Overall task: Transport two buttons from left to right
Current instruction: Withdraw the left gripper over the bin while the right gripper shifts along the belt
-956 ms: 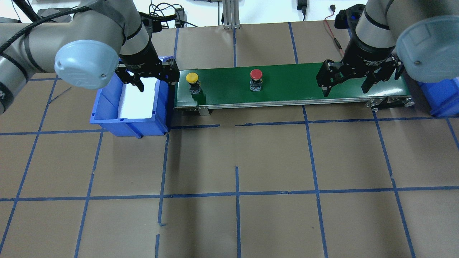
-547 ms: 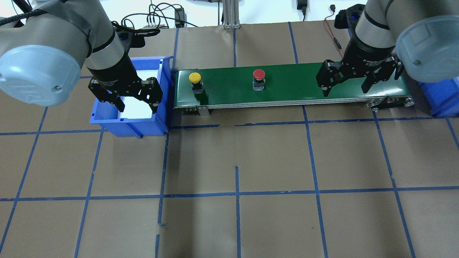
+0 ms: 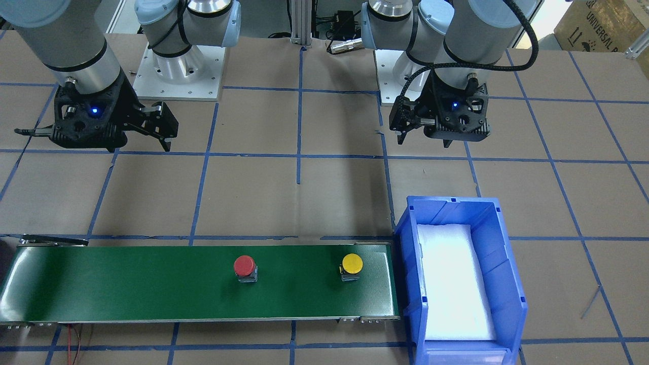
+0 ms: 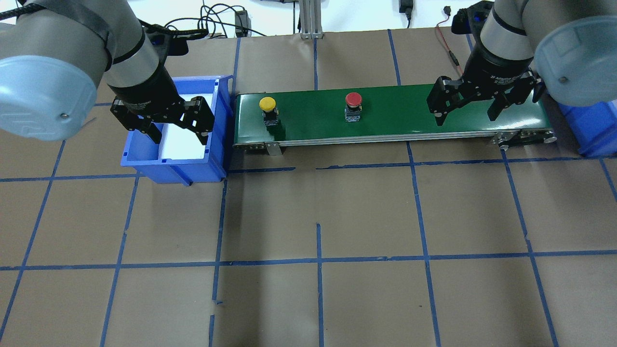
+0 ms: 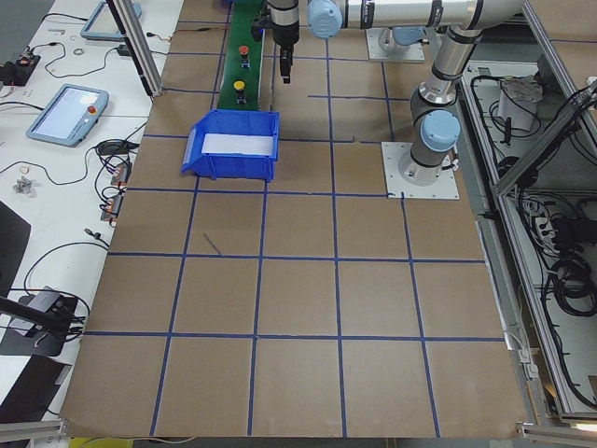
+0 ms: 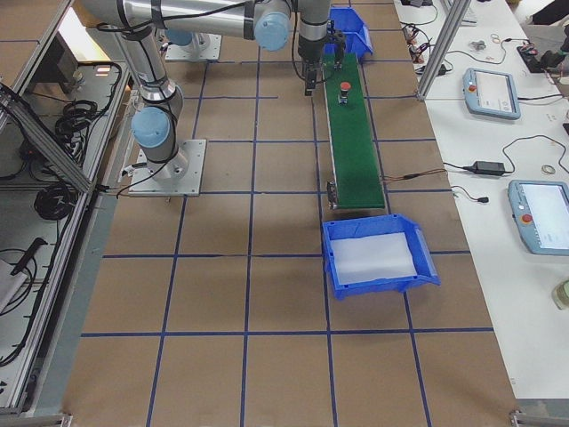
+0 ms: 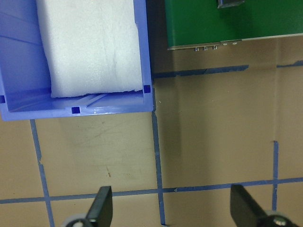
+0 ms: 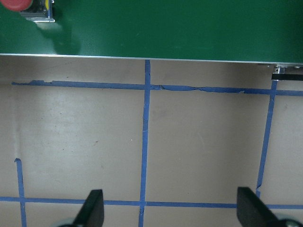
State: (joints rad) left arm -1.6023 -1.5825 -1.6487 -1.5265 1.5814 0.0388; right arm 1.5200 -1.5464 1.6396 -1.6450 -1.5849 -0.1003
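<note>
Yellow-capped button point(image 4: 267, 103) and red-capped button point(image 4: 353, 99): upright on green conveyor belt point(image 4: 395, 126), carried slightly toward 3 o'clock. Left gripper point(image 4: 181, 138): spread wide, empty, pulled back toward 7 o'clock over blue bin point(image 4: 144, 162). Right gripper point(image 4: 466, 117): splayed empty above belt's 3 o'clock end, likely awaiting pickup.

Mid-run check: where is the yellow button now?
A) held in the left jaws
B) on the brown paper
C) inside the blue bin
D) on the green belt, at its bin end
D: the yellow button stands upright on the green belt, close to the end beside the blue bin.
</note>
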